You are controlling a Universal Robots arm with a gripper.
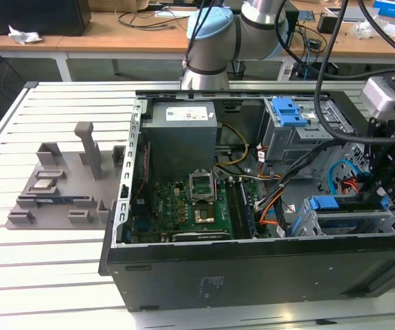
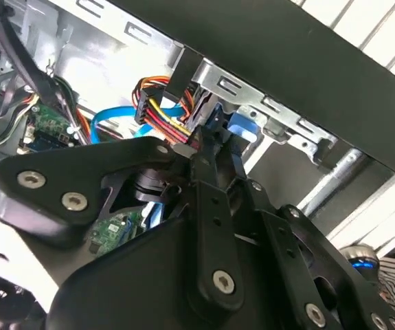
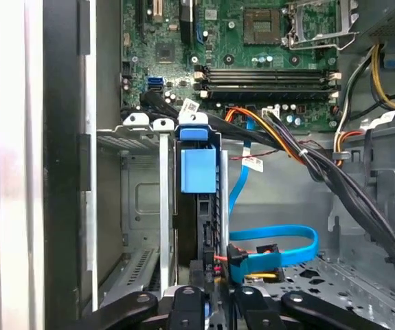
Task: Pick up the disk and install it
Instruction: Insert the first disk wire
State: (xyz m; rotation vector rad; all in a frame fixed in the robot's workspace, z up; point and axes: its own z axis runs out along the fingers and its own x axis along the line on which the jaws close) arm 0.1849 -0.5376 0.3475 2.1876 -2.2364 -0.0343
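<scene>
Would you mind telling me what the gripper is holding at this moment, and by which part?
It cannot be told: the gripper sits at the end of the blue-framed disk standing in the silver drive cage, but any hold is hidden.

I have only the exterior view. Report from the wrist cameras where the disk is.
Observer: In the first wrist view the disk stands on edge in a slot of the drive cage, with the blue end of its frame toward the motherboard.
Operator: Now give me the pincer's position against it.
Observer: The pincer sits at the disk's other end, away from the motherboard and in line with the slot. A blue data cable loops close beside it.
</scene>
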